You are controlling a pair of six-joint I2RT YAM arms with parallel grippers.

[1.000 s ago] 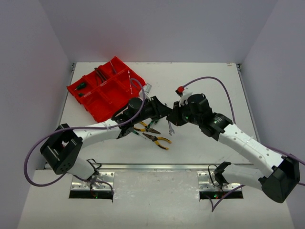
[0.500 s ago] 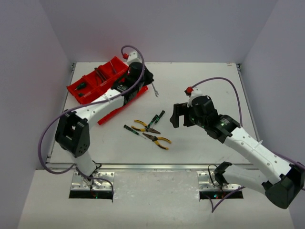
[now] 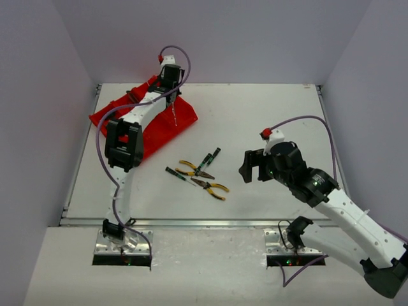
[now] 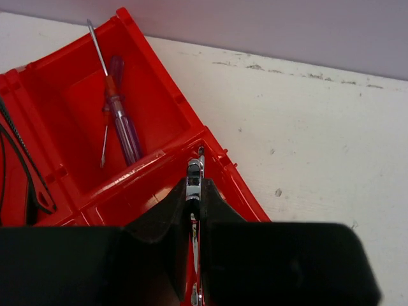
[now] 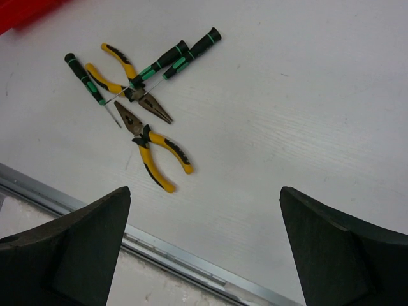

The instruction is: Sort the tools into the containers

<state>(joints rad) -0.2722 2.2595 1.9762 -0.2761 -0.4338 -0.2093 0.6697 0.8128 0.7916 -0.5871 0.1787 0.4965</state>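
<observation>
Left gripper (image 4: 194,191) is clamped on a silver wrench (image 4: 194,171), with the fingers pinching its shank. The wrench hangs over the red tray (image 4: 167,83), right at the divider wall near the tray's far corner. From above, the gripper (image 3: 171,95) is far out at the back left and the wrench (image 3: 173,115) dangles below it, over the tray (image 3: 182,121).

The left arm (image 3: 145,109) lies across the tray and hides most of the compartments from above. The far corner compartment holds a purple-handled screwdriver (image 4: 124,131) and a thin red-handled one (image 4: 106,95), side by side. A black cable (image 4: 25,166) is at the left edge of the wrist view.

Right gripper (image 5: 203,210) has its jaws wide apart and holds nothing. It hovers over the table (image 5: 287,95), just right of the leftover pile (image 3: 252,166).

Still loose mid-table:
- Long-nose pliers (image 5: 137,89).
- Second pliers (image 5: 153,150), nose to nose with the first.
- Three green-black screwdrivers: two (image 5: 162,64) (image 5: 194,46) lying close together, the nearer with its tip across the long-nose pliers, and one (image 5: 86,78) just left of the pile.

A metal rail (image 5: 159,245) runs along the near table edge.
</observation>
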